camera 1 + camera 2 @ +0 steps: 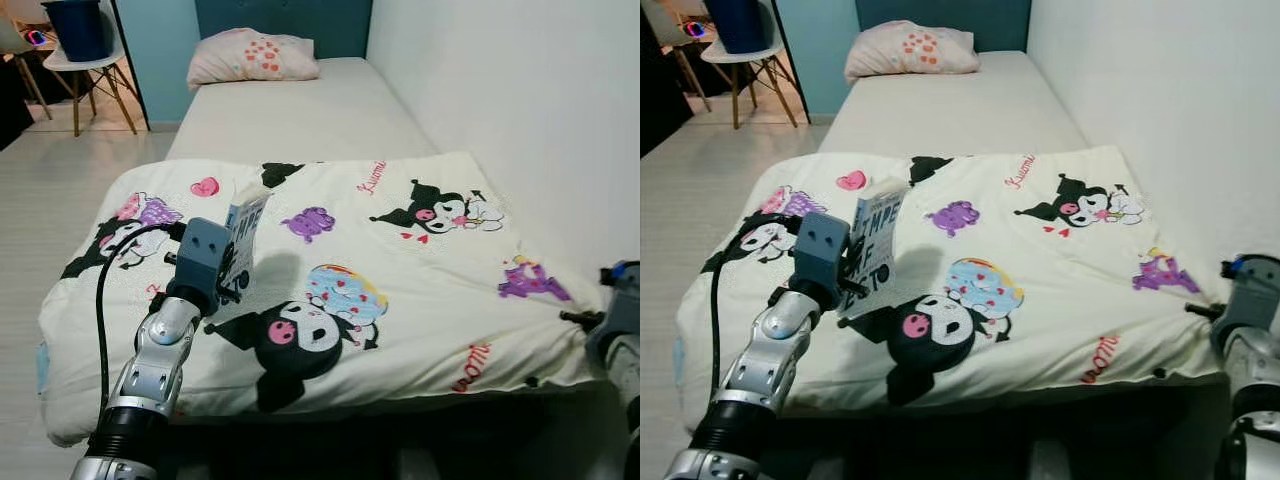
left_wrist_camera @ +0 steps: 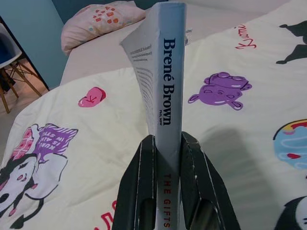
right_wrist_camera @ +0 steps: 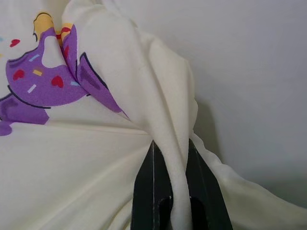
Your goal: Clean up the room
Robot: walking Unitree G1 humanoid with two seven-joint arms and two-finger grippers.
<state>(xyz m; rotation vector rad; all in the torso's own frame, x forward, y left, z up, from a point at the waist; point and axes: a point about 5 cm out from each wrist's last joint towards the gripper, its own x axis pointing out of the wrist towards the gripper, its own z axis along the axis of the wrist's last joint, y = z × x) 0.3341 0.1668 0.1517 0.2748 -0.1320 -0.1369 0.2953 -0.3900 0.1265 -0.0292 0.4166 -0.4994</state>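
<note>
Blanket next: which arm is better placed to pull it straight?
Right. The right gripper already pinches the blanket at its wall-side corner; the left gripper is clamped on the book.

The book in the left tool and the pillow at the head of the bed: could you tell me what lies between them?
Between the book and the pillow lie the blanket's far part and bare mattress, seen in the eye views.

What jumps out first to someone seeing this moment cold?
The left gripper holds a book upright by its spine above the cartoon-printed blanket on the bed. At the blanket's wall-side corner, the right gripper pinches a fold of it.
</note>
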